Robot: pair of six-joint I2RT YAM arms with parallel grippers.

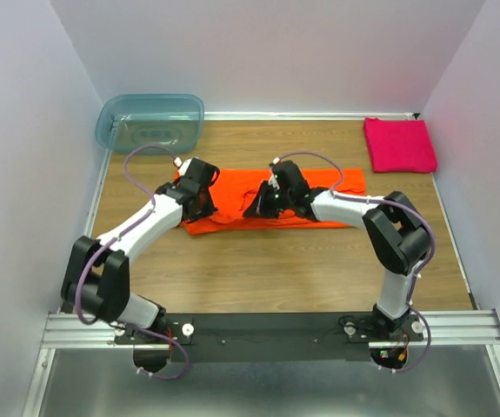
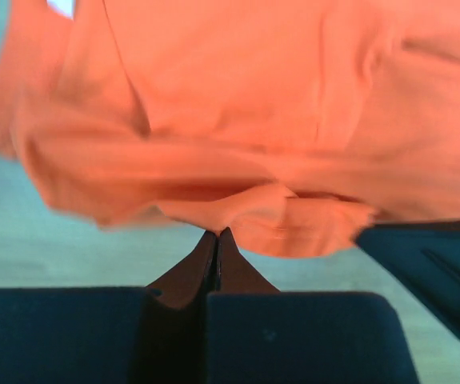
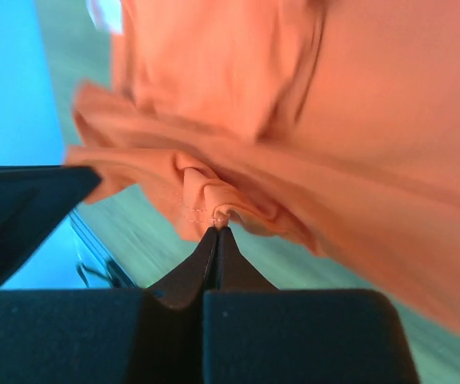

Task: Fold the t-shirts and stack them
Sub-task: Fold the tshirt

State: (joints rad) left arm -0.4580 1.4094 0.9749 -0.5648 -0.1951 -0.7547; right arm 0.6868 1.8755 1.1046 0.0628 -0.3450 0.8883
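**Orange t-shirt pinched at two places, pink one set apart**

The orange t-shirt (image 1: 236,189) is spread across the wooden tabletop (image 1: 276,269), near the blue-green tub (image 1: 154,96) and on the side of it toward the arms. Its long side runs away from the tub, and its edge farther from the tub's corner is rumpled and gathered.

The left hand (image 1: 201,201) is set on the end of the shirt nearer the tub. In the left wrist view the hand (image 2: 217,234) is seen with its fingers pressed together, and a small fold of the orange t-shirt (image 2: 254,104) is clamped at their tips.

The right hand (image 1: 265,204) is placed farther from the tub, about midway along the shirt. In the right wrist view this hand (image 3: 216,232) is likewise closed tight, and a bunched pleat of the orange t-shirt (image 3: 374,120) is caught between its fingertips. The cloth around both pinches is drawn into creases.

The pink t-shirt (image 1: 399,144) is folded into a neat square. It is laid flat well apart from the tub, in the opposite far corner of the tabletop, and is touched by neither hand.
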